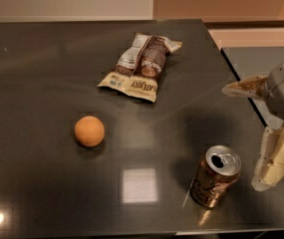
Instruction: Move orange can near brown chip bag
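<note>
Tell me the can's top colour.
Silver, seen in the camera view; the claw hovers right of the orange can.

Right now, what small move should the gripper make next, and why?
Probably ease the open gripper toward the orange can to straddle it: the gripper hangs beside the standing can, holding nothing, while the brown chip bag lies well beyond it.
</note>
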Controlling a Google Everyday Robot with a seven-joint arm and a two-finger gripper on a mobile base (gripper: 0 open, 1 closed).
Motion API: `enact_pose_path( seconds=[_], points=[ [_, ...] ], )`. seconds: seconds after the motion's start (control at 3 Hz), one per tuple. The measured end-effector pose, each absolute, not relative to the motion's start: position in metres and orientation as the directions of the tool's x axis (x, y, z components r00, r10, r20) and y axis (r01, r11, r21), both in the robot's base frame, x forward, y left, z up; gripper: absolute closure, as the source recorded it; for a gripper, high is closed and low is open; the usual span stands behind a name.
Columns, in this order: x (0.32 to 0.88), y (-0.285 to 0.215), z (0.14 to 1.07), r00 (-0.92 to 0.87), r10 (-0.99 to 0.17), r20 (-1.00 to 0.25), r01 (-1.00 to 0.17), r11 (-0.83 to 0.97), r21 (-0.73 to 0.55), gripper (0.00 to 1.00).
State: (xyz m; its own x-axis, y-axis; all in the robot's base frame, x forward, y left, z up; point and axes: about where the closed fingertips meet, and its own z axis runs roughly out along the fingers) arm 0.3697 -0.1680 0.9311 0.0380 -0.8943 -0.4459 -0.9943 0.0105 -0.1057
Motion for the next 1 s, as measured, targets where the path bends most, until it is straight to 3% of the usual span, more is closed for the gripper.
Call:
enact_pose_path(
  seconds=[0.67,1.0],
  points=[
    [0.339,-0.138,0.911,0.095,-0.824,-0.559,-0.995,-0.084,-0.045,0.00],
    [0.330,-0.131,0.902,0.100,-0.809,-0.579,-0.994,-0.104,-0.027,0.17]
  ],
)
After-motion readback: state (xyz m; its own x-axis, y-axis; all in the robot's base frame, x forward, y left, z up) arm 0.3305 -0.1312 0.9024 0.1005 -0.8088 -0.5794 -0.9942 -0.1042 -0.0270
